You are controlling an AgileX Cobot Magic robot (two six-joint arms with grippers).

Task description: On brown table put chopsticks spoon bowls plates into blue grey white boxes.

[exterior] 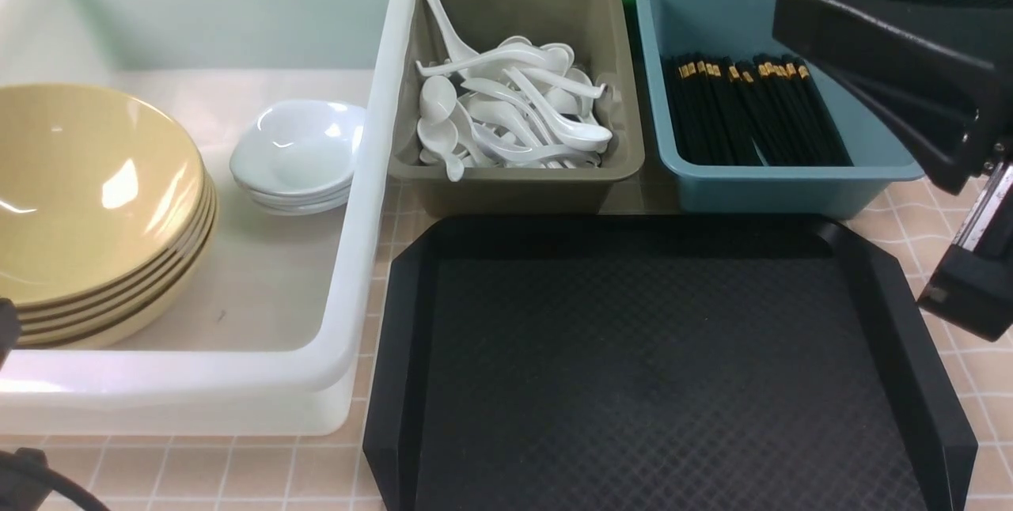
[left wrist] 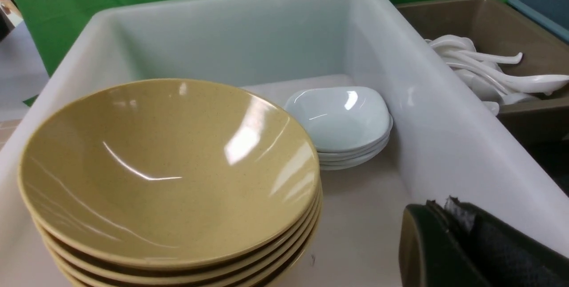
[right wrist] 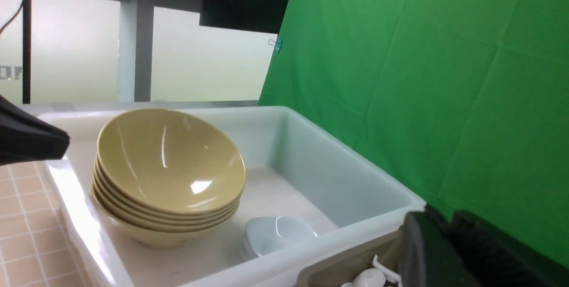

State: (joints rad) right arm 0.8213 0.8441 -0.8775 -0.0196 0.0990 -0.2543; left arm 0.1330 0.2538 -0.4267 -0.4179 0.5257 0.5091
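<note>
On the left, the white box (exterior: 378, 179) holds a stack of yellow bowls (exterior: 87, 194) and a small stack of white plates (exterior: 297, 151). Several white spoons (exterior: 514, 111) lie in the grey box (exterior: 514, 188). Black chopsticks (exterior: 752, 111) lie side by side in the blue box (exterior: 760, 188). My right gripper (exterior: 783, 1) hangs above the blue box's far right side; a narrow gap shows between its fingers (right wrist: 438, 221), with nothing in it. My left gripper (left wrist: 444, 205) is shut and empty, raised by the white box's near left side beside the bowls (left wrist: 169, 167).
A wide black tray (exterior: 657, 369) with nothing on it lies in front of the grey and blue boxes. The tiled table (exterior: 973, 384) shows around it. A green backdrop (right wrist: 422, 78) stands behind the boxes.
</note>
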